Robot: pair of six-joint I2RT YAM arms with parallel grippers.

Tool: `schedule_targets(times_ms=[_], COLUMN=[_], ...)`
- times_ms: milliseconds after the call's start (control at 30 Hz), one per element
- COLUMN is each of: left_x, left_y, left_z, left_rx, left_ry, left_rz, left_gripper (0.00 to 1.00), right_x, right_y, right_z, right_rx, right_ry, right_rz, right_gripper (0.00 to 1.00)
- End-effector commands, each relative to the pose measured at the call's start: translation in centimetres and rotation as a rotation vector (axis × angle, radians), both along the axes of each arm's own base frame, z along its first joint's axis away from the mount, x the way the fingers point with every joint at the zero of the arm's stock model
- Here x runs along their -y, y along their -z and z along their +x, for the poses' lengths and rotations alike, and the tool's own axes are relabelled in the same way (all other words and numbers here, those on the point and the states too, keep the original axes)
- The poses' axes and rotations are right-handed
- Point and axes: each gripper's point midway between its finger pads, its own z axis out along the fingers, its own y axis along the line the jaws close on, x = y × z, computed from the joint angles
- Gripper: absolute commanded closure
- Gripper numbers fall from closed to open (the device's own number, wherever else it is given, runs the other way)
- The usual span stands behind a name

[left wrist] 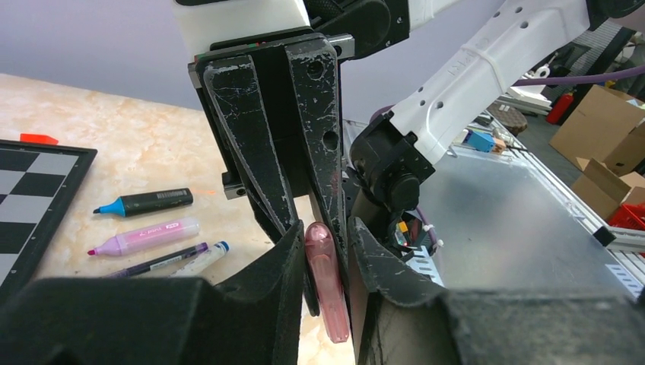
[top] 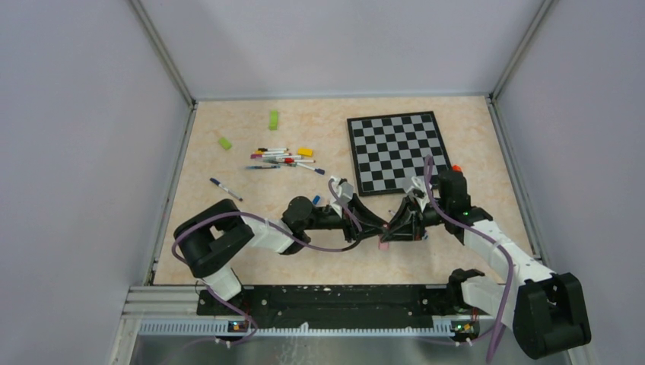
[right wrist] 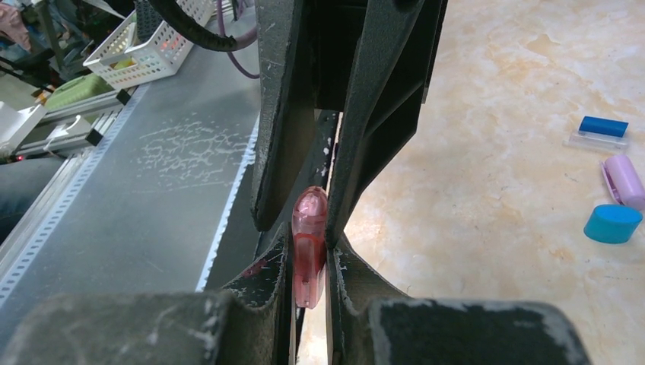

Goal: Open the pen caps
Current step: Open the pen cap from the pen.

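Observation:
A translucent pink pen cap (top: 384, 245) hangs where my two grippers meet, near the table's front middle. My right gripper (right wrist: 309, 239) is shut on the cap (right wrist: 308, 258) around its middle. My left gripper (left wrist: 327, 232) comes from the opposite side. Its jaws stand narrow around the cap (left wrist: 325, 281) together with one right finger. No pen barrel shows in the cap. Uncapped pens lie beyond on the table: a black one with a blue tip (left wrist: 148, 202) and a pink one (left wrist: 144, 236). Loose caps, blue (right wrist: 612, 223) and pink (right wrist: 625, 179), lie to the left.
A chessboard (top: 395, 152) lies at the back right. A cluster of pens (top: 281, 158) and a yellow block (top: 305, 152) sit left of it, with green blocks (top: 273, 119) behind. A lone pen (top: 226, 189) lies at the left. A metal rail (top: 327, 300) runs along the near edge.

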Motion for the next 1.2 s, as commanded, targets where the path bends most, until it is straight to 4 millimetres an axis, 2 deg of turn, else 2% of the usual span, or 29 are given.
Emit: schedule_targets(times_ms=[0, 67, 200, 300, 533, 800, 1000, 1100, 1167], left_x=[0.5, 0.5, 0.7, 0.6, -0.2, -1.2, -2.0, -2.3, -2.5], left_y=[0.2, 0.3, 0.2, -0.1, -2.1, -3.5, -4.2, -4.5, -4.6], left_z=[-0.4, -0.3, -0.1, 0.1, 1.1, 2.2, 2.6, 2.7, 2.6], left_rx=[0.037, 0.039, 0.033, 0.025, 0.043, 0.034, 0.033, 0.022, 0.011], left_ry=[0.015, 0.007, 0.004, -0.012, -0.108, -0.203, -0.251, -0.264, -0.266], left_rz=[0.039, 0.052, 0.059, 0.051, 0.001, -0.057, -0.073, -0.088, -0.102], left_gripper=[0.72, 0.78, 1.00, 1.00, 1.00, 1.00, 1.00, 1.00, 1.00], right_x=[-0.3, -0.3, -0.4, -0.4, -0.4, -0.4, -0.4, -0.4, -0.4], right_y=[-1.1, -1.0, -1.0, -0.9, -0.7, -0.6, -0.5, -0.4, -0.5], right_z=[0.3, 0.3, 0.4, 0.6, 0.9, 1.0, 1.3, 1.5, 1.9], right_rx=[0.096, 0.095, 0.092, 0.089, 0.083, 0.082, 0.086, 0.088, 0.091], right_ry=[-0.022, -0.022, -0.020, -0.009, 0.011, 0.016, 0.033, 0.046, 0.062], right_rz=[0.035, 0.035, 0.033, 0.026, 0.010, 0.006, -0.004, -0.013, -0.021], right_gripper=[1.00, 1.00, 1.00, 0.98, 0.75, 0.65, 0.66, 0.72, 0.82])
